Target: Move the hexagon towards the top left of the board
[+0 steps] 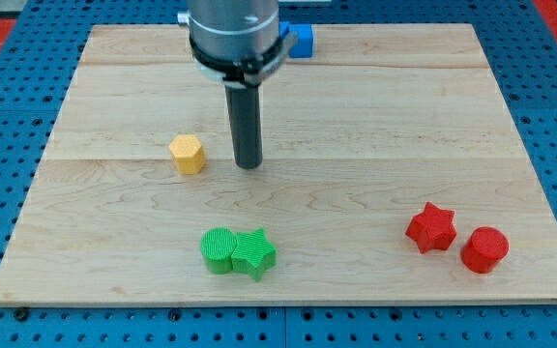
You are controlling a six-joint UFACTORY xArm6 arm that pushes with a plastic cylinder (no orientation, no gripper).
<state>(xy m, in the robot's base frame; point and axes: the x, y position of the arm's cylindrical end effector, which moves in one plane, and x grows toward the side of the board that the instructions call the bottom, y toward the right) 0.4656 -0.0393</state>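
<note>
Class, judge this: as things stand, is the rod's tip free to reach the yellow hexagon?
Probably yes: my tip stands just to the view's right of the yellow hexagon, with bare board between them.

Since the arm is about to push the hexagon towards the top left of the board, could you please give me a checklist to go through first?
1. Yellow hexagon in view and unobstructed: ok.
2. My tip close to it, on its right: ok.
3. Tip on the hexagon's lower right, ready for an up-left push: not ok, it sits level.
4. Tip touching the hexagon: not ok, a gap shows.
5. No blocks between the hexagon and the top left corner: ok.
6. Blue block at the view's top, partly hidden behind the arm, shape: cannot tell.
</note>
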